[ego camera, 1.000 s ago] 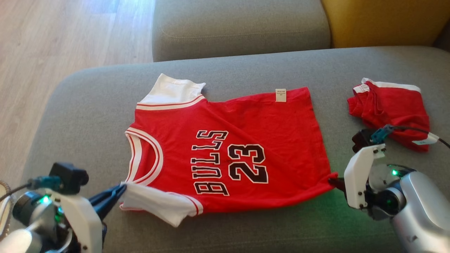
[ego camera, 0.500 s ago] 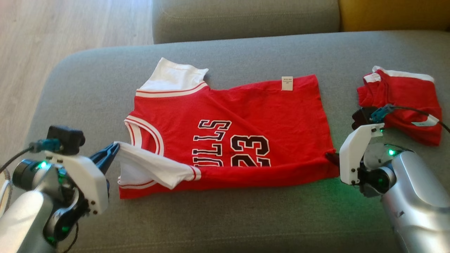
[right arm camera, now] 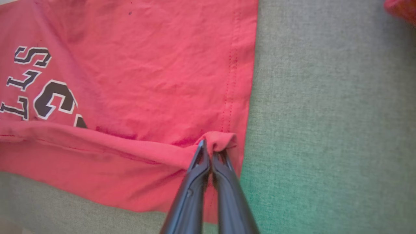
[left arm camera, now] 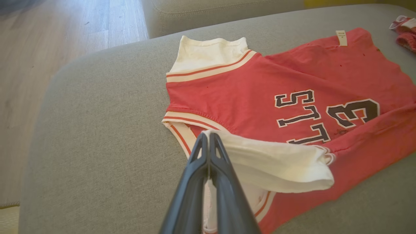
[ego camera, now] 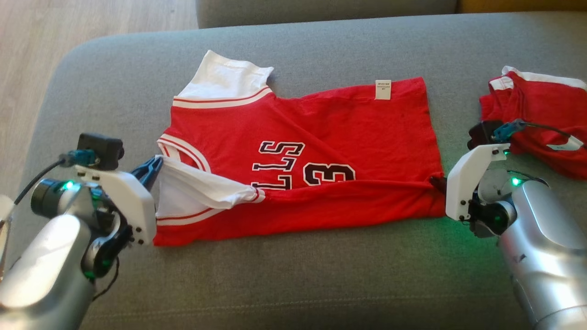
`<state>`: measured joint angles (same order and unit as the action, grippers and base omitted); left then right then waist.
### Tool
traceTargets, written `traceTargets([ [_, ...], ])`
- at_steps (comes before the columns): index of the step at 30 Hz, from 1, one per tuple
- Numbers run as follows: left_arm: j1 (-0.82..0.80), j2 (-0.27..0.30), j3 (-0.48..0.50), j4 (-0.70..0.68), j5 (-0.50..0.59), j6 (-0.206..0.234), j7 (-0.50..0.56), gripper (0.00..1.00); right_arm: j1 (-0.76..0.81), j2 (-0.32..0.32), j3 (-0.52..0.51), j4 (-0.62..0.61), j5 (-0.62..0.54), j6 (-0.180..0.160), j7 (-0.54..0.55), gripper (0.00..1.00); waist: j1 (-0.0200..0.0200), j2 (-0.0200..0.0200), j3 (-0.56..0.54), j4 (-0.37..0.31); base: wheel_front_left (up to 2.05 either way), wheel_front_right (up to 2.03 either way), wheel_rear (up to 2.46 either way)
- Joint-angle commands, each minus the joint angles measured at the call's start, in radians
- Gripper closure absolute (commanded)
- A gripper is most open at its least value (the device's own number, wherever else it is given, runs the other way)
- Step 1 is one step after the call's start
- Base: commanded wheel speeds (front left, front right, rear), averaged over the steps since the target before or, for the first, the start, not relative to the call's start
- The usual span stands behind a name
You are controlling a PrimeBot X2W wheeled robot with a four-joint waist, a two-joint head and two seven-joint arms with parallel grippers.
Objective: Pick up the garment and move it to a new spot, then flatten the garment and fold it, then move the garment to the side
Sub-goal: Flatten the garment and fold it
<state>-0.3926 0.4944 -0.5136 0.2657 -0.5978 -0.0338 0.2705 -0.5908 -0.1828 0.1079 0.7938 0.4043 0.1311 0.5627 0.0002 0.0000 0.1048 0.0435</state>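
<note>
The garment [ego camera: 321, 123] is a red jersey with white sleeves and black lettering, spread on a grey sofa seat [ego camera: 293, 284]. Its near long edge is lifted and carried over the lettering, hiding the lower part of it. My left gripper [ego camera: 157, 161] is shut on the white sleeve at the jersey's left end; in the left wrist view the same gripper [left arm camera: 208, 138] pinches that sleeve [left arm camera: 276, 162]. My right gripper [ego camera: 435, 182] is shut on the red hem corner at the right end, seen up close in the right wrist view [right arm camera: 208, 146] with the garment [right arm camera: 146, 65] beyond.
A second red garment [ego camera: 536, 105], crumpled, with white trim, lies on the seat at the far right behind my right wrist. The sofa's left edge drops to a wooden floor [ego camera: 69, 27]. Another grey cushion [ego camera: 321, 7] stands behind.
Both grippers have carried the jersey's near edge farther away from me, covering more of the lettering and number. The head camera has tilted down, shifting the whole scene upward.
</note>
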Motion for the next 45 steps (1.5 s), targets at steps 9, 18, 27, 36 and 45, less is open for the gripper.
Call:
traceTargets([
  [9, -0.125, -0.015, 0.033, 0.1, 0.036, 0.035, -0.056, 0.0, -0.085, 0.011, 0.039, 0.028, 0.012, 0.0, -0.06, 0.0, -0.0002, 0.0, 0.017, -0.005, 0.0, 0.0, 0.0],
  [18, -0.127, -0.049, 0.102, 0.095, 0.049, 0.122, -0.248, 0.0, -0.076, -0.013, 0.016, 0.039, 0.059, 0.0, -0.193, 0.0, -0.0002, 0.0, -0.03, 0.002, 0.0, 0.0, 0.0],
  [27, -0.002, -0.048, 0.2, -0.077, 0.051, 0.224, -0.459, 0.0, 0.047, -0.029, 0.058, -0.16, 0.111, 0.0, -0.533, 0.0, -0.0002, 0.0, -0.122, -0.001, 0.0, 0.0, 0.0],
  [36, 0.205, -0.105, 0.257, -0.26, 0.084, 0.316, -0.528, 0.0, 0.185, -0.026, 0.039, -0.365, 0.021, 0.0, -0.787, 0.0, -0.0002, 0.0, -0.167, -0.018, 0.0, 0.0, 0.0],
  [45, 0.408, -0.269, 0.357, -0.304, 0.202, 0.303, -0.532, 0.0, 0.412, 0.079, -0.084, -0.564, -0.147, 0.0, -0.821, 0.0, -0.0002, 0.0, -0.191, -0.022, 0.0, 0.0, 0.0],
])
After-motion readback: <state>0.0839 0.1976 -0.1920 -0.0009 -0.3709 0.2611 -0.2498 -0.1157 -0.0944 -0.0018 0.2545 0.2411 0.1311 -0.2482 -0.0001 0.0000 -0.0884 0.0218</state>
